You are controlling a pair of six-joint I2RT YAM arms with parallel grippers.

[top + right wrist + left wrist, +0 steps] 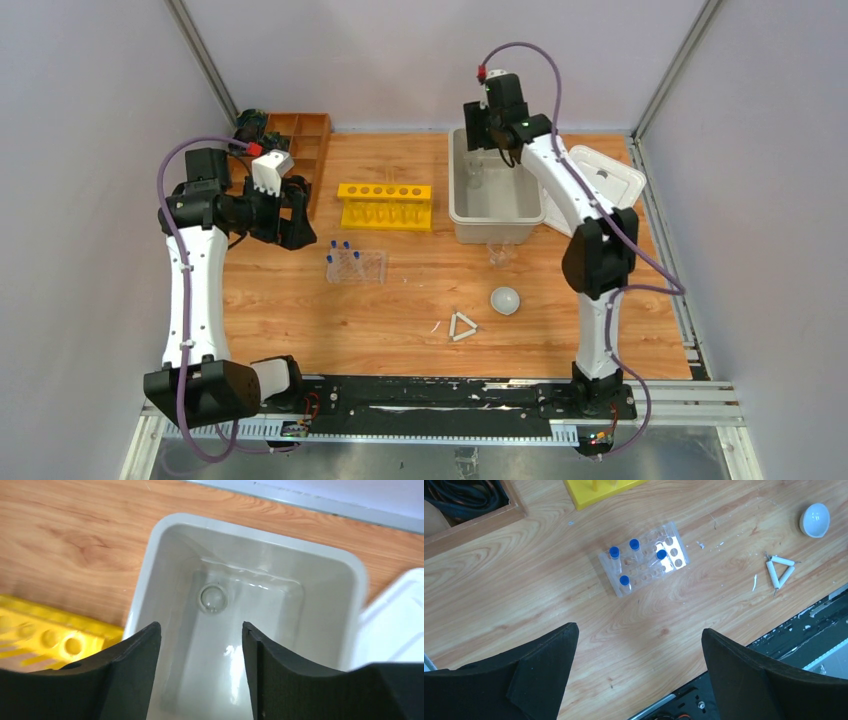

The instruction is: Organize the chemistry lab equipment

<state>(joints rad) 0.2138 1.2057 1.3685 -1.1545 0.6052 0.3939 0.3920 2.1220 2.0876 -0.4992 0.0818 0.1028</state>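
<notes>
Glass vessel (213,598) lay in the grey bin (325,590) beneath the released right hand (201,627). A hasty descent could crack it.

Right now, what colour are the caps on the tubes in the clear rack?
Blue. The caps show best in the left wrist view.

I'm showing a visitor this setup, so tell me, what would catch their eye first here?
Probably the bright yellow rack at the back of the table, beside a grey tub that the partly open right gripper hangs over, a small clear glass piece inside. Mid-table, a clear tube rack holds four blue-capped tubes, with a white dish and white triangle to its right.
</notes>
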